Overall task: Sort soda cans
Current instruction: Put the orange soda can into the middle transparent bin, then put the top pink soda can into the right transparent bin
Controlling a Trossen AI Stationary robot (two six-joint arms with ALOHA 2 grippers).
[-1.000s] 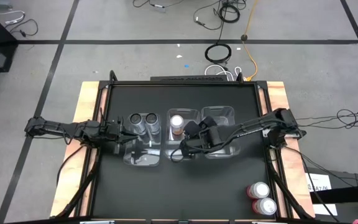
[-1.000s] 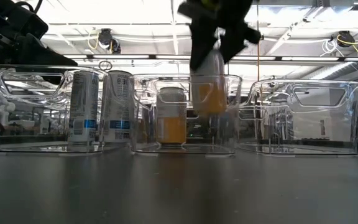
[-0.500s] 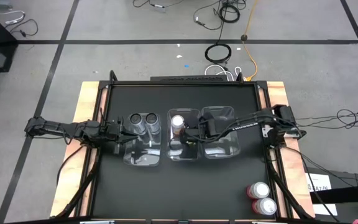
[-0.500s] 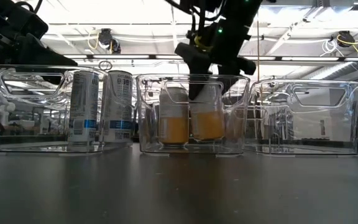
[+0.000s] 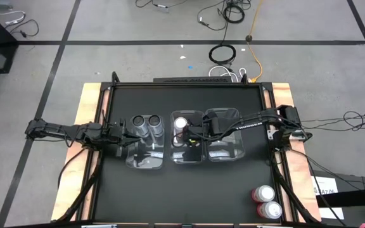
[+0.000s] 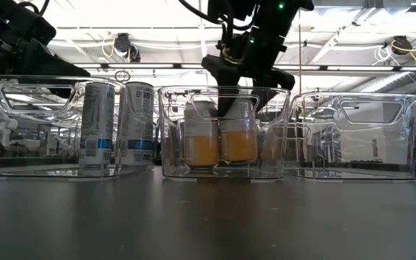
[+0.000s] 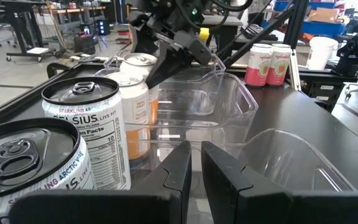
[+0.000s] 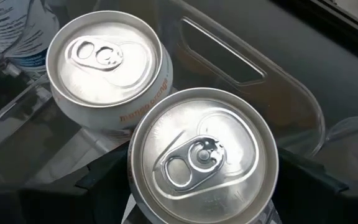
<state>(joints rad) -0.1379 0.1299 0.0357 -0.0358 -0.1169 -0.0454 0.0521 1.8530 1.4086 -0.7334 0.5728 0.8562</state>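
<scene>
We have the right gripper [image 6: 237, 108] down in the middle bin [image 6: 170, 130], fingers apparently grasping the second orange can [image 8: 202, 158], just beside its twin [image 8: 107, 59]. Next: release and lift straight up. Left gripper [image 7: 196, 177] waits clenched; red cans [image 5: 266, 202] remain.

I work in a robotics lab or workshop: grey concrete floor with dark seams [image 5: 138, 60], loose black and orange cables [image 5: 233, 38] lying behind my black table [image 5: 189, 190], long ceiling lights [image 6: 157, 14], and rolling equipment racks [image 7: 30, 25] beyond.
</scene>
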